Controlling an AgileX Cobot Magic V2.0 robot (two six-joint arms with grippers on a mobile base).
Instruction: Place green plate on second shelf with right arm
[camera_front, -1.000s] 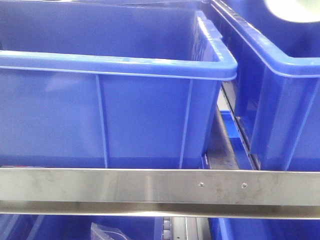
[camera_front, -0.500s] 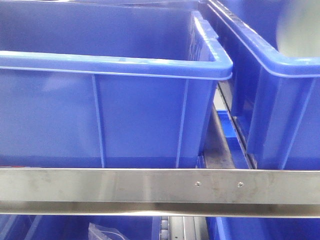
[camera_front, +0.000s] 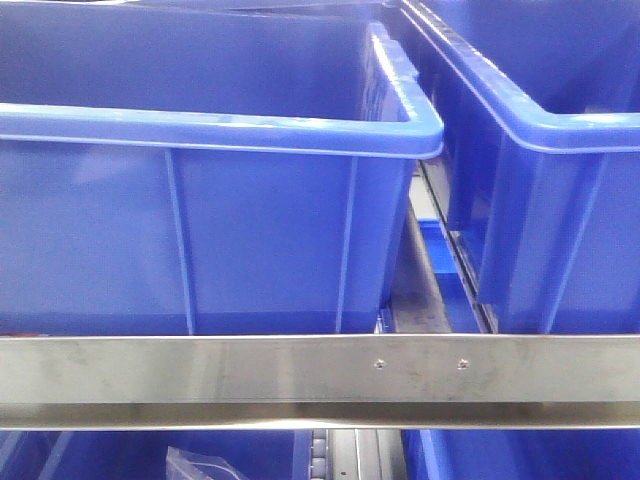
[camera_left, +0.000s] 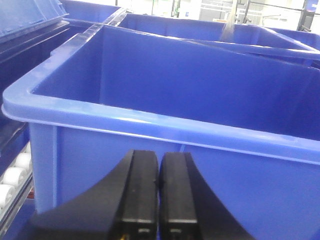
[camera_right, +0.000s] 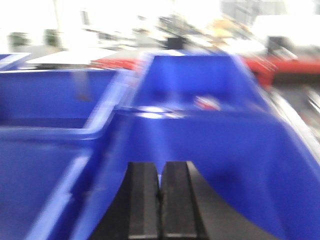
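**Blue bins on a steel rack, both jaws pressed together**

The front view looks across a steel rail (camera_front: 320, 380) fixed with two screws. Above it stand two blue bins: the left bin (camera_front: 200, 230) and the right bin (camera_front: 550, 200), side by side with a narrow gap between them. Below the rail more blue plastic shows, and a clear bag (camera_front: 190, 465) at the bottom edge.

The left gripper (camera_left: 159, 200) hangs just before the wall of a blue bin (camera_left: 175, 90), its jaws pressed together with nothing between them. White rollers (camera_left: 12, 175) line the rack at the left edge. Beyond lies a bright, glazed room.

The right gripper (camera_right: 160, 205) also has its jaws pressed together on nothing, facing the blurred bins (camera_right: 200, 130). Red shapes and a pale, blurred room lie behind.

The green plate appears in none of these views.
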